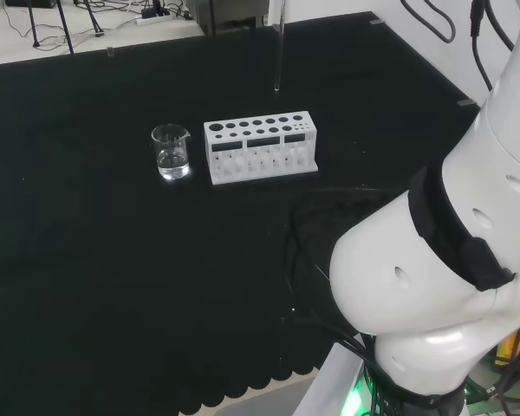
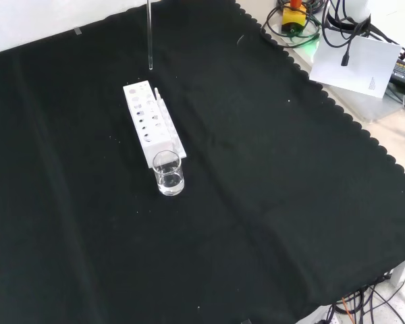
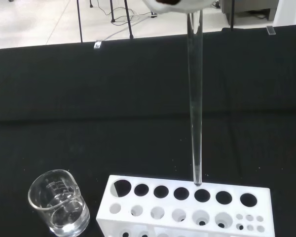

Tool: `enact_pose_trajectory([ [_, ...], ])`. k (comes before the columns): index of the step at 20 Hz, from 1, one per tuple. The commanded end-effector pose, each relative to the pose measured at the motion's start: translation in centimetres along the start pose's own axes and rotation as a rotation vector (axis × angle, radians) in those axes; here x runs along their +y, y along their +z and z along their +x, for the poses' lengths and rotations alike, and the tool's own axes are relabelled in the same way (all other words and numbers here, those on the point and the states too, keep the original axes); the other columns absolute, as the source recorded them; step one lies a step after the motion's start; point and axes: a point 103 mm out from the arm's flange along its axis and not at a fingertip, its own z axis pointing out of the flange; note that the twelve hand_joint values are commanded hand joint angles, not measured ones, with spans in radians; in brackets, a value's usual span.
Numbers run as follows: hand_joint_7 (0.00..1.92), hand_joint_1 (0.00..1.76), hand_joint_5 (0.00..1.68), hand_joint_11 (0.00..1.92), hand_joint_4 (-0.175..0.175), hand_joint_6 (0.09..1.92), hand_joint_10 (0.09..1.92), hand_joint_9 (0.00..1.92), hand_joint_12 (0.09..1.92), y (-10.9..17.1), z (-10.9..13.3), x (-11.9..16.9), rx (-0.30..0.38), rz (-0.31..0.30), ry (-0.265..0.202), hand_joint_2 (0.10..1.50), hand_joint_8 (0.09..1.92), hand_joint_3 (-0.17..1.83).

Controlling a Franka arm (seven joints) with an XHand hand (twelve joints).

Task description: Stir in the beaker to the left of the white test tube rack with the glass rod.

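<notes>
Close under my palm, the glass rod [image 3: 195, 98] hangs upright from my hand [image 3: 175, 4], of which a blurred white edge shows at the wrist view's rim. Whether my fingers are curled round the rod or merely pinch it, I cannot tell, since the grip itself is out of sight.

From the wrist, the rod's lower tip lines up with the white test tube rack [image 3: 187, 205], over its row of large holes. From the head view the rod [image 1: 278, 48] comes down from the top edge and its tip ends above the black cloth behind the rack [image 1: 260, 147], apart from it. From the front view the rod [image 2: 150, 34] hangs just above the rack's [image 2: 152, 121] far end, its tip clear of the holes.

On the tabletop [image 2: 270, 202] the beaker [image 1: 170, 152] stands upright just left of the rack in the head view, near it but not touching. From the front it [image 2: 169, 173] sits at the rack's near end. It [image 3: 58, 202] holds a little clear liquid at the bottom.
</notes>
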Motion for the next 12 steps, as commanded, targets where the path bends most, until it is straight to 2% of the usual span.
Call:
enact_pose_trajectory([
  [1, 1.35, 1.33, 1.4, 1.69, -0.175, 0.09, 0.8, 1.62, 0.51, 0.1, 0.1, 0.3, 0.02, 0.005, -0.001, 1.05, 0.68, -0.17],
  [7, 1.35, 1.33, 1.4, 1.69, -0.175, 0.09, 0.8, 1.62, 0.5, -0.3, 1.4, 1.2, 0.034, -0.01, -0.036, 1.05, 0.68, -0.17],
  [12, 1.35, 1.33, 1.41, 1.69, -0.175, 0.09, 0.8, 1.62, 0.5, -0.2, 4.2, 3.2, 0.034, 0.002, -0.093, 1.05, 0.68, -0.17],
])
